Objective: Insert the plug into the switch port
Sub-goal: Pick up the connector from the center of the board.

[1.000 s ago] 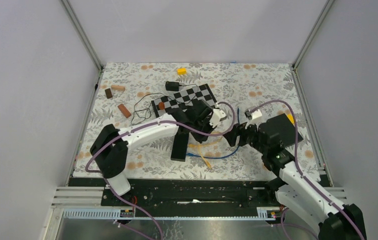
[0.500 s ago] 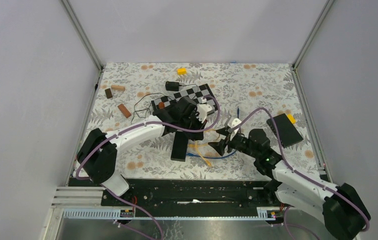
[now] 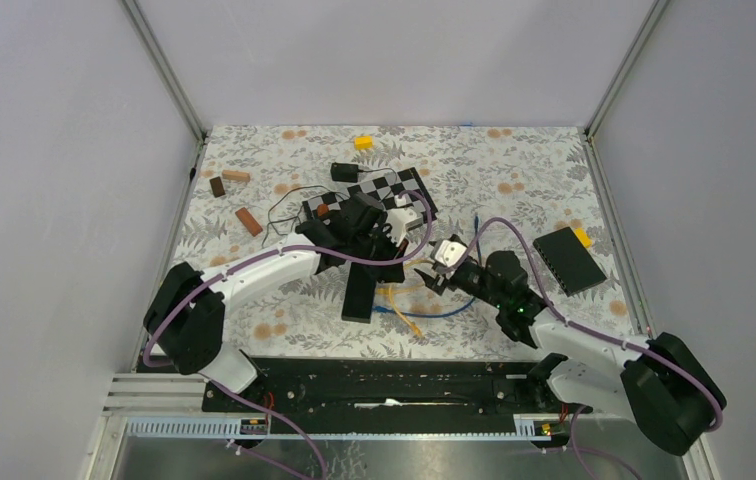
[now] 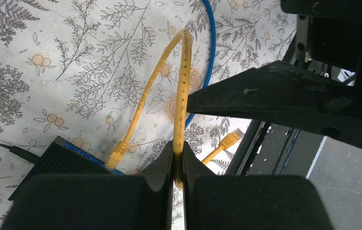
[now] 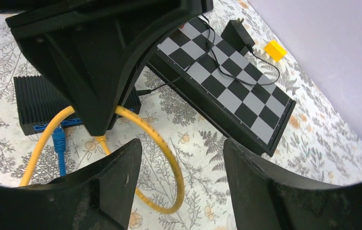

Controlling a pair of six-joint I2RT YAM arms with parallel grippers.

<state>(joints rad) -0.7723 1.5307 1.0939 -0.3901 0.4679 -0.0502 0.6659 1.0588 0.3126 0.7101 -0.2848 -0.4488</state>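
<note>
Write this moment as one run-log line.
left jaws: shut on yellow cable | right jaws: open | yellow plug: loose on mat

Matt floral-print desk cloth [image 4: 73, 57]; the yellow cable [image 4: 185, 72] looks smooth and rubbery, the black switch [image 5: 38, 103] ribbed matt plastic, the chequered board [image 5: 227, 91] smooth-faced.
</note>
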